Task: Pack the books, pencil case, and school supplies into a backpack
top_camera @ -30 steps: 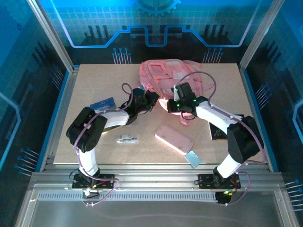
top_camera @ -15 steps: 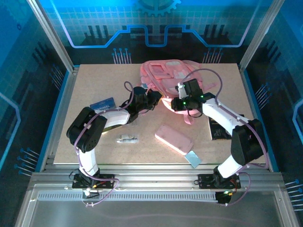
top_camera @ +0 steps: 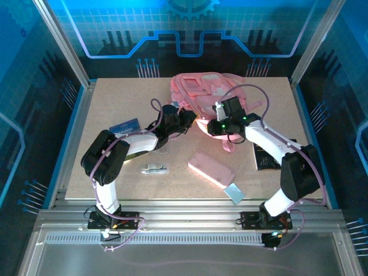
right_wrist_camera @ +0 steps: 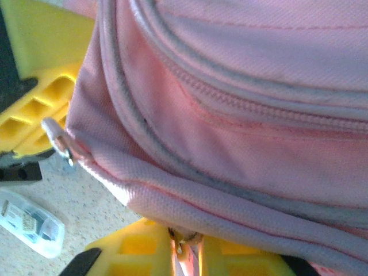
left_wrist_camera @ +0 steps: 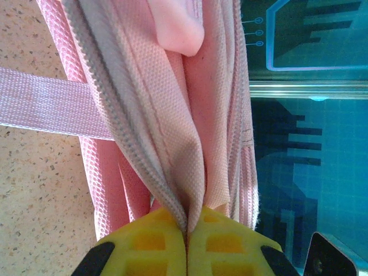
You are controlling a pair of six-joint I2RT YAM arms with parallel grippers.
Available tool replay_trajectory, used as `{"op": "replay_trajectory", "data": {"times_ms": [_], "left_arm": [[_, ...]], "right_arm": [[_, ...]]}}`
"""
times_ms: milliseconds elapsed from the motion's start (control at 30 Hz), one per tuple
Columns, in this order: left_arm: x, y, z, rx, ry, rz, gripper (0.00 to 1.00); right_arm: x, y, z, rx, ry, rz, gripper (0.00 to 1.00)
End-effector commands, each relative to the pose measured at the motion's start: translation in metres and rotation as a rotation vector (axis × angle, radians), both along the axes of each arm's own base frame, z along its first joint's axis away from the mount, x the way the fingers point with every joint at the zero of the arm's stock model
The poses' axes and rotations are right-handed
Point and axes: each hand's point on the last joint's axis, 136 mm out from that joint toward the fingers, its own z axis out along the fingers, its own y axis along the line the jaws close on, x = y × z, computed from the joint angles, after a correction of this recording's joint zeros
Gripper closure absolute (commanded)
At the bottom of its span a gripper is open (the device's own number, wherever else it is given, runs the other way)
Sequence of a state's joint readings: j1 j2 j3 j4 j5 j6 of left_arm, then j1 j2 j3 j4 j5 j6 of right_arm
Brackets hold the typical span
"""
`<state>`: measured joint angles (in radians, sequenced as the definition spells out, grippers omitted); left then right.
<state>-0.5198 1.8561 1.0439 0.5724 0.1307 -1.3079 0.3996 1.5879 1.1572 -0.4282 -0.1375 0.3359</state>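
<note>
We read this as robot lab cell. Aluminium frame (top_camera: 62,40) at 10 and 2 o'clock, blue circuit-print panels (top_camera: 190,43) at 12, board table (top_camera: 115,98) centre, left arm (top_camera: 109,155) and right arm (top_camera: 293,167) bolted by rail (top_camera: 184,218) at 6.

Saw a pink backpack (top_camera: 204,92), woven in a fine mesh with grey zip tape and whitish patches, and waffle-gridded yellow jaws. Noted a paler, plain pink pencil case (top_camera: 211,169), a pale blue rectangle (top_camera: 234,192), a white-silver stick (top_camera: 154,169) and a clear packet (right_wrist_camera: 29,221) of dark grey bits. Found a blue book (top_camera: 125,127) with pale lettering and a near-black book (top_camera: 267,156), over a speckled beige desk (top_camera: 115,98).
</note>
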Motion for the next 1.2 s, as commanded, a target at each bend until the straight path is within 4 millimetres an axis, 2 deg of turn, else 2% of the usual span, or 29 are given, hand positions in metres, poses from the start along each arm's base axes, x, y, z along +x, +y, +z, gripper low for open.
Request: {"op": "replay_trajectory", "data": {"times_ms": [0,33,100,200,300,433,567,867,1033,1167], "left_arm": [[0.039,0.035,0.041,-0.022,-0.127,0.136,1.00],[0.039,0.035,0.041,-0.025,-0.129,0.135,1.00],[0.037,0.034,0.043,-0.028,-0.129,0.135,1.00],[0.032,0.029,0.044,-0.056,-0.126,0.137,1.00],[0.030,0.025,0.045,-0.080,-0.124,0.139,1.00],[0.026,0.020,0.050,-0.093,-0.130,0.134,1.00],[0.022,0.021,0.053,-0.102,-0.136,0.143,1.00],[0.017,0.016,0.058,-0.125,-0.141,0.134,1.00],[0.015,0.015,0.062,-0.136,-0.148,0.131,1.00],[0.015,0.016,0.061,-0.141,-0.146,0.137,1.00]], "right_arm": [[-0.028,-0.046,-0.027,-0.251,0.128,-0.010,0.67],[-0.029,-0.048,-0.026,-0.252,0.128,-0.003,0.59],[-0.032,-0.041,-0.022,-0.202,0.130,0.002,0.50],[-0.034,-0.024,-0.015,-0.096,0.128,-0.017,0.48],[-0.035,-0.004,-0.009,-0.012,0.114,-0.032,0.49],[-0.032,0.020,0.000,0.018,0.059,-0.030,0.50],[-0.021,0.035,0.009,0.074,0.012,-0.074,0.50],[0.010,0.027,0.007,0.034,-0.086,-0.189,0.54],[0.019,0.040,0.003,0.068,-0.081,-0.173,0.67],[0.022,0.047,-0.006,0.070,-0.062,-0.171,0.70]]}}
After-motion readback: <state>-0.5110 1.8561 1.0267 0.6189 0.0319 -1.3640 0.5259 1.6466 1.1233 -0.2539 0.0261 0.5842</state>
